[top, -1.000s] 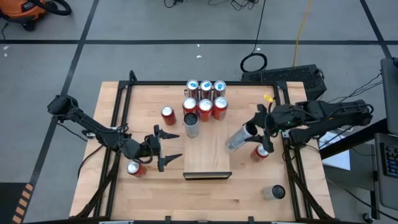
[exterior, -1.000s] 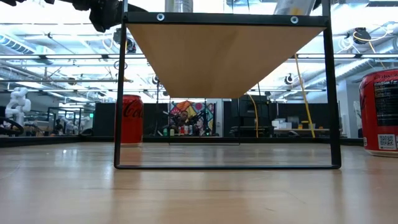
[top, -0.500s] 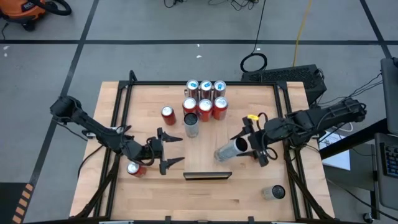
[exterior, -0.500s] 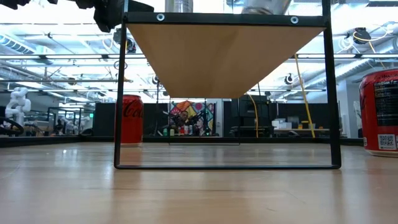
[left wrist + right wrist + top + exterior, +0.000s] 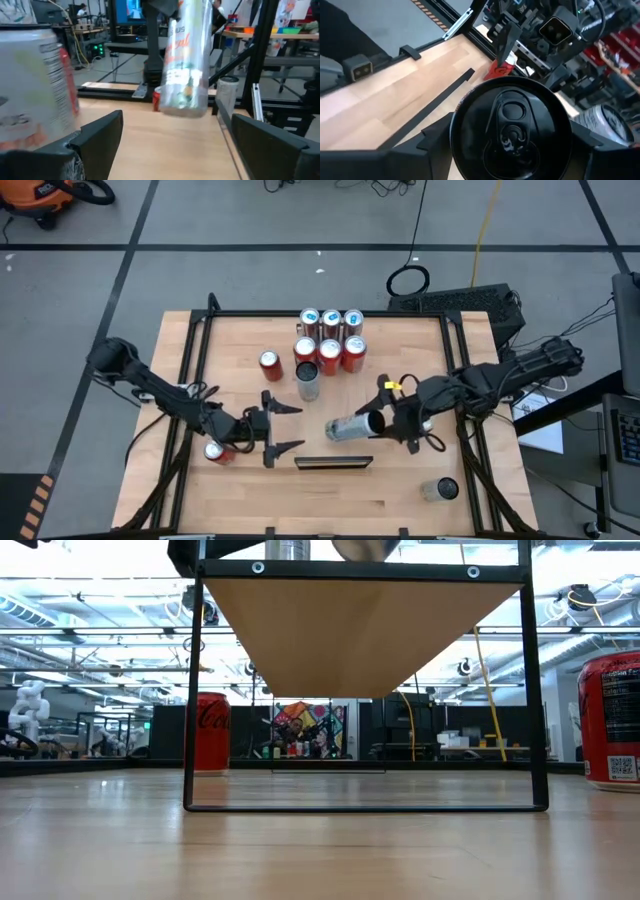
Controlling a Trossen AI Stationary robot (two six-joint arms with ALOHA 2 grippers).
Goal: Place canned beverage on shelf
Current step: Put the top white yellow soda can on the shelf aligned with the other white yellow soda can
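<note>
Silver can (image 5: 352, 427): held tilted above shelf (image 5: 333, 442).
Right gripper (image 5: 388, 418): clamped on silver can.
Left gripper (image 5: 283, 427): fingers spread, empty, beside shelf.

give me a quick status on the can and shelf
Right gripper shut on silver can, tilted above shelf. Left gripper open beside shelf. Another silver can already standing there.

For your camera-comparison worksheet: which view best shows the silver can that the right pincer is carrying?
The high view: the silver can shows whole, lying tilted in the right pincer above the shelf. The left wrist view shows its side, blurred; the right wrist view only its dark top; the low view just a sliver.
</note>
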